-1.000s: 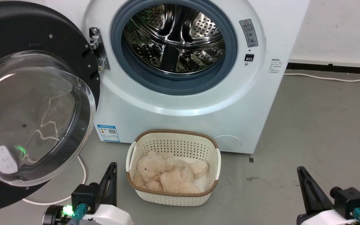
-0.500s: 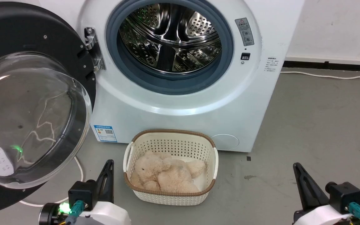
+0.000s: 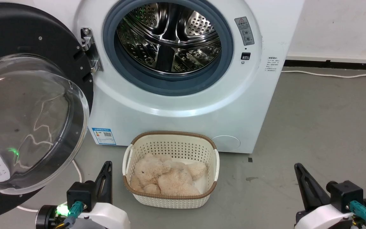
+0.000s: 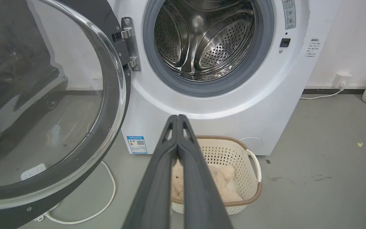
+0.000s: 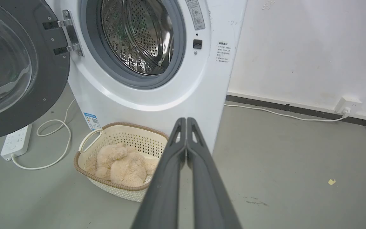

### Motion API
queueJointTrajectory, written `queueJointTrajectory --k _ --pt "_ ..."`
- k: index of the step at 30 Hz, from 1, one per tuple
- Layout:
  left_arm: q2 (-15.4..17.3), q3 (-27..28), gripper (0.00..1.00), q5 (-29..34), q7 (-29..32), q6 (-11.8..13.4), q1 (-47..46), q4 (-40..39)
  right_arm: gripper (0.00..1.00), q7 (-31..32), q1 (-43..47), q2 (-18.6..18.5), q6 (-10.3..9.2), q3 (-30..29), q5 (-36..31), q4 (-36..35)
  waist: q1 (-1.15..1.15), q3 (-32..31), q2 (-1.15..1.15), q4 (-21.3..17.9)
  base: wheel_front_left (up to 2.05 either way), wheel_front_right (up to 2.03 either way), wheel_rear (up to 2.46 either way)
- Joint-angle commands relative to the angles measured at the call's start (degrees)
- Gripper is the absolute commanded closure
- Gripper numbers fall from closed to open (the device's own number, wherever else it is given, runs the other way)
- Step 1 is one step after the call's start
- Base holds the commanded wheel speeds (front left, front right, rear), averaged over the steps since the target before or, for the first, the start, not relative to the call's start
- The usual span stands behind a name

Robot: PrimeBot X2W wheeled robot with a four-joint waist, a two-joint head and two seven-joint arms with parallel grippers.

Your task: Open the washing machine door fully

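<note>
Washing machine door – hinged at the left of the washing machine, standing wide of the drum opening. Left gripper and right gripper hang low, fingers pressed together, touching nothing. Opening judged nearly complete – any further swing calls for the left gripper to push the door's inner rim outward
</note>
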Motion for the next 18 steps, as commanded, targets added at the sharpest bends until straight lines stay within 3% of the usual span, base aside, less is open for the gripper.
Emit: queueJointTrajectory --k 1,18 --pt "-0.3 0.7 1.0 0.8 0.3 -0.4 -0.3 -0.4 1.0 0.4 -0.9 0.1 0.03 0.2 -0.5 -0.5 0.0 0.0 0.0 -0.1 0.0 0.0 0.0" --pt "-2.1 4.1 1.0 3.9 2.2 -2.6 -0.4 -1.5 1.0 2.5 -2.1 0.1 0.03 1.2 -1.4 -1.0 0.0 0.3 0.0 -1.0 0.0 0.0 0.0"
